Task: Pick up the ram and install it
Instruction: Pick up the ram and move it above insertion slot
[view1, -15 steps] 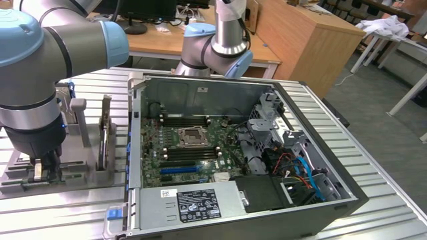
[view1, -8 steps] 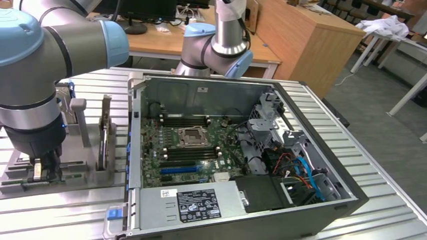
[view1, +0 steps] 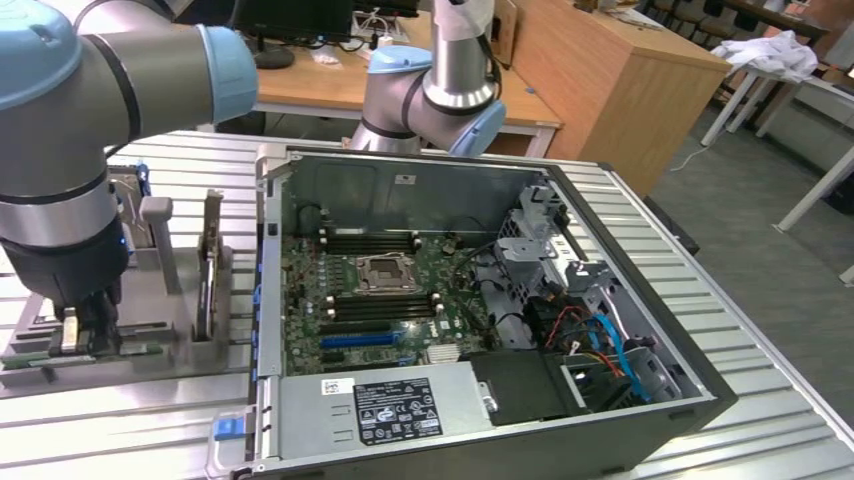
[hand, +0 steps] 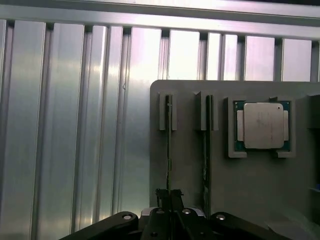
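Observation:
The ram (hand: 168, 145) stands edge-on in a slot of the grey holder (hand: 187, 165), seen as a thin dark line. My gripper (hand: 170, 196) is lowered over it with both fingers pressed against its middle, shut on the stick. In the exterior view my gripper (view1: 83, 335) reaches down to the holder (view1: 147, 365) at that view's left, and the green edge of the ram (view1: 30, 356) shows beside the fingers. The stick still sits in its slot. The open computer case (view1: 694, 370) lies to the exterior view's right, with memory slots (view1: 374, 243) on its green motherboard.
A second stick (hand: 206, 150) stands in the neighbouring slot, and a processor (hand: 263, 125) lies in a pocket beyond it. A taller upright card (view1: 210, 265) stands between holder and case. Another arm (view1: 447, 90) rises behind the case. The table (hand: 65, 140) is ribbed aluminium.

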